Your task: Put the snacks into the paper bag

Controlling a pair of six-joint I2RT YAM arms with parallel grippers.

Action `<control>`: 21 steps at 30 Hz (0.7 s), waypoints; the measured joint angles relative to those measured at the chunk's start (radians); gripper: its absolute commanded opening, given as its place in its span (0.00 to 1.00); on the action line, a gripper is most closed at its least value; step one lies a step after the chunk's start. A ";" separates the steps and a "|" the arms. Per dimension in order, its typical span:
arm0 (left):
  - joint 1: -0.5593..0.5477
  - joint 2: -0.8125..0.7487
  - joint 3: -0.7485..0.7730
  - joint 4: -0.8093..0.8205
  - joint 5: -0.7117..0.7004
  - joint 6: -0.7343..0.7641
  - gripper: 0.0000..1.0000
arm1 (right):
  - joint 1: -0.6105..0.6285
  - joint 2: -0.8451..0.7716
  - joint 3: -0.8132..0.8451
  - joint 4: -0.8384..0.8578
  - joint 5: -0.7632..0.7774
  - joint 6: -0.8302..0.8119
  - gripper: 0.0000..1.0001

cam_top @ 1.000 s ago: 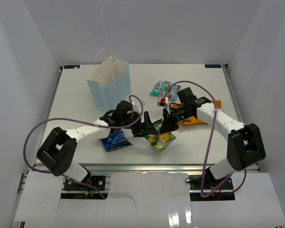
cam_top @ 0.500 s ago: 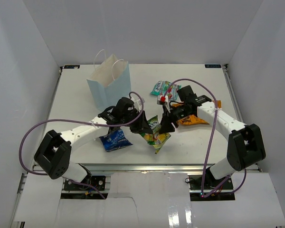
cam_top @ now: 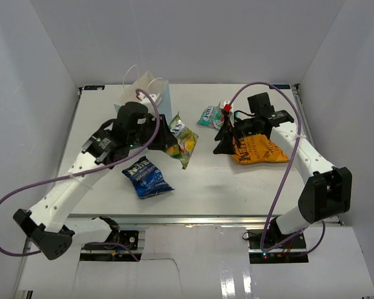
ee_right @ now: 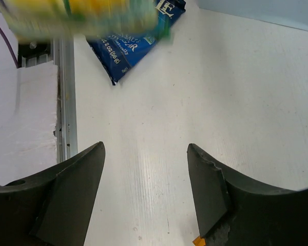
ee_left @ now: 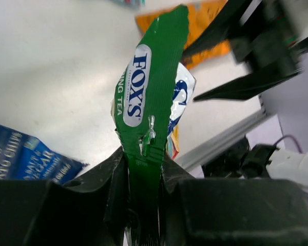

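Note:
My left gripper [cam_top: 167, 132] is shut on the top edge of the green-yellow candy bag [cam_top: 182, 143] and holds it in the air, just right of the pale blue paper bag [cam_top: 163, 99]. My left arm hides much of the paper bag. In the left wrist view the candy bag [ee_left: 151, 92] sticks out from between the shut jaws of that gripper [ee_left: 143, 169]. My right gripper [cam_top: 222, 141] stands open and empty at the left edge of the orange crisp bag [cam_top: 257, 151]. Its jaws [ee_right: 146, 148] show only bare table between them. The blue crisp bag [cam_top: 147, 177] lies flat in front. The small teal bag [cam_top: 209, 116] lies at the back.
White walls enclose the table on three sides. A metal rail [ee_right: 66, 87] runs along the near edge. The blue crisp bag [ee_right: 138, 46] lies ahead of the right jaws, and a corner of the paper bag [ee_right: 267, 10] shows beyond it.
The left gripper shut on the candy bag and lifted it up and left toward the paper bag. The right gripper opened, let the candy bag go and drew back right.

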 measured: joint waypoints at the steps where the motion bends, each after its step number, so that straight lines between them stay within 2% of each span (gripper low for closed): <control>1: 0.007 -0.014 0.057 -0.034 -0.031 0.014 0.31 | -0.003 0.000 0.000 -0.003 -0.002 -0.002 0.71; 6: 0.045 0.016 0.486 -0.176 -0.225 0.116 0.29 | -0.015 0.007 0.000 -0.006 -0.003 -0.010 0.71; 9: 0.072 0.110 0.765 -0.225 -0.332 0.193 0.29 | -0.016 0.020 0.000 -0.007 -0.005 -0.018 0.71; 11: 0.111 0.173 0.896 -0.228 -0.371 0.243 0.29 | -0.016 0.027 -0.002 -0.007 -0.006 -0.024 0.71; 14: 0.215 0.236 0.961 -0.206 -0.389 0.299 0.28 | -0.021 0.030 -0.012 -0.007 -0.007 -0.030 0.71; 18: 0.338 0.309 0.932 -0.184 -0.382 0.344 0.28 | -0.035 0.030 -0.042 -0.007 -0.010 -0.037 0.71; 21: 0.381 0.363 0.906 -0.164 -0.349 0.371 0.28 | -0.048 0.030 -0.069 -0.010 -0.010 -0.045 0.71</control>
